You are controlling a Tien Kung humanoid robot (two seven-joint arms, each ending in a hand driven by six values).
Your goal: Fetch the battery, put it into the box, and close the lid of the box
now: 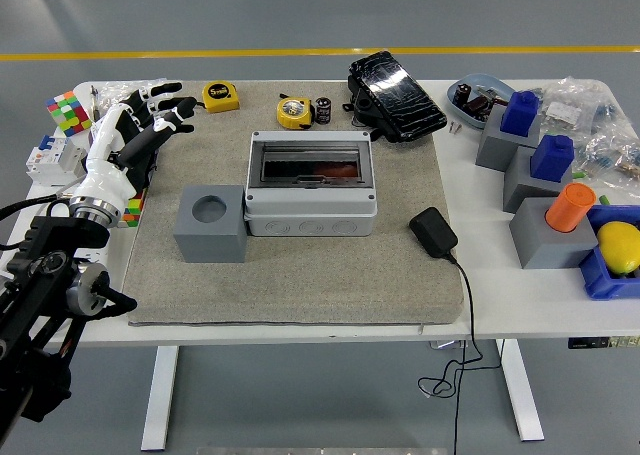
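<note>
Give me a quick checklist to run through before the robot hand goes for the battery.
1. Battery visible, standing by the yellow tape measure: ok.
2. Left robot hand empty, fingers spread: ok.
3. Robot hand at the battery: not ok, it is well to the left.
4. Box lid open for loading: cannot tell.
5. Right robot hand available: cannot tell, out of view.

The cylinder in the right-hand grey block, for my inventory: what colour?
Orange cylinder, head view.
</note>
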